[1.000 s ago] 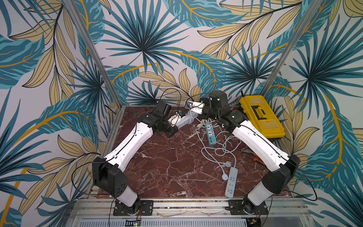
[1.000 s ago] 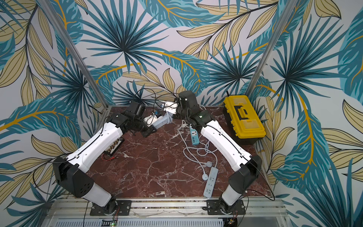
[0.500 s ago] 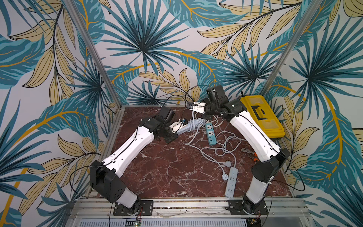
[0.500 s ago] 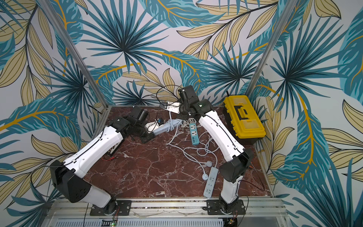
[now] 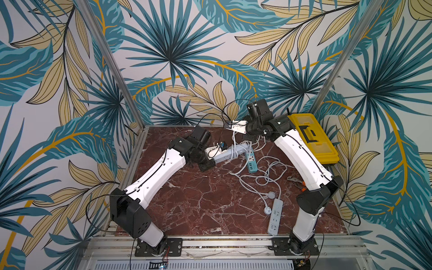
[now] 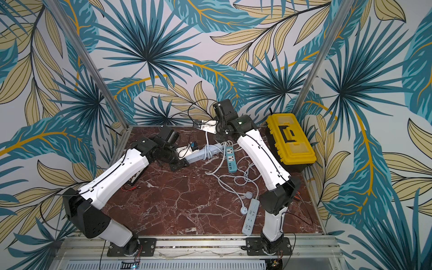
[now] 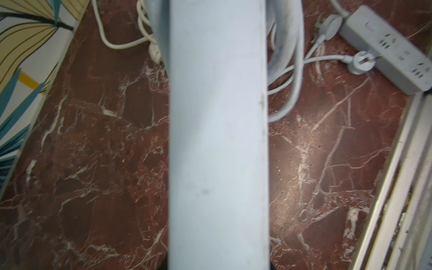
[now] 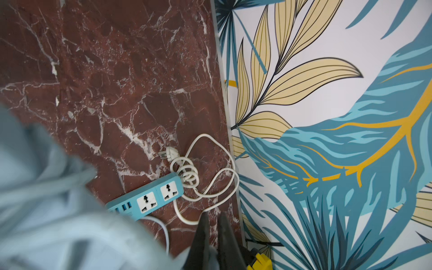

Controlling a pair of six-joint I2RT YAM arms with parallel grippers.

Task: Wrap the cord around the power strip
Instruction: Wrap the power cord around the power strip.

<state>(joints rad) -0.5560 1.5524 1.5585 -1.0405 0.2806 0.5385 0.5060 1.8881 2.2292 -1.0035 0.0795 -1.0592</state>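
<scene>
Pale grey plastic, the long power strip (image 5: 230, 153) sits at the far middle of the red marble table (image 5: 198, 201), a little left of centre. Its left end is clamped in the closed left gripper (image 5: 214, 155). In the left wrist view the strip's plain back runs straight out from the camera, above the marble.

Several turns of the grey cord (image 5: 234, 140) are looped around the strip's right half. From those loops one stretch rises to the right gripper (image 5: 230, 122), which hangs above the table close to the far wall. Its dark fingers (image 8: 211, 224) are pressed together and appear to pinch the cord. More grey cord lies in loose curls on the table to the right.

A teal power strip (image 5: 251, 161) lies just right of the held strip. A second grey power strip (image 5: 275, 217) lies near the front right, and a yellow plastic toolbox (image 5: 311, 138) stands at the far right.
</scene>
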